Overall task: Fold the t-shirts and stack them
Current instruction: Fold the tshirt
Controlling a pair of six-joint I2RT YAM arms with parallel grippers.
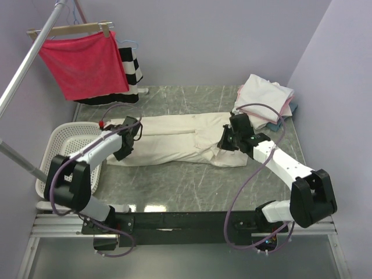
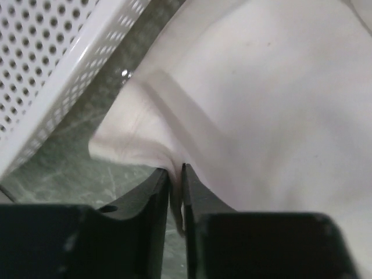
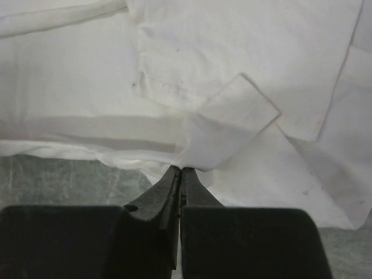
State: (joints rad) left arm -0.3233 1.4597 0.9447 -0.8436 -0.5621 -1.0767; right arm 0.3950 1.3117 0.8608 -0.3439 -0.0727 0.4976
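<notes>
A cream t-shirt [image 1: 180, 138] lies spread lengthwise across the middle of the grey table. At its left end, my left gripper [image 1: 127, 143] is nearly closed on the near edge. In the left wrist view a fold of that cloth [image 2: 261, 104] runs down between the left gripper's [image 2: 176, 174] nearly touching jaws. At the shirt's right end, my right gripper [image 1: 228, 140] is shut on the edge. In the right wrist view this gripper [image 3: 181, 170] pinches a peak of the white fabric [image 3: 232, 58]. A stack of folded t-shirts [image 1: 264, 97], cream with pink and blue edges, sits at the back right corner.
A white perforated basket [image 1: 64, 148] stands at the left table edge, close beside the left gripper and showing in the left wrist view [image 2: 58, 64]. A red cloth on a hanger [image 1: 84, 64] and a black-and-white striped garment [image 1: 131, 67] hang at the back left.
</notes>
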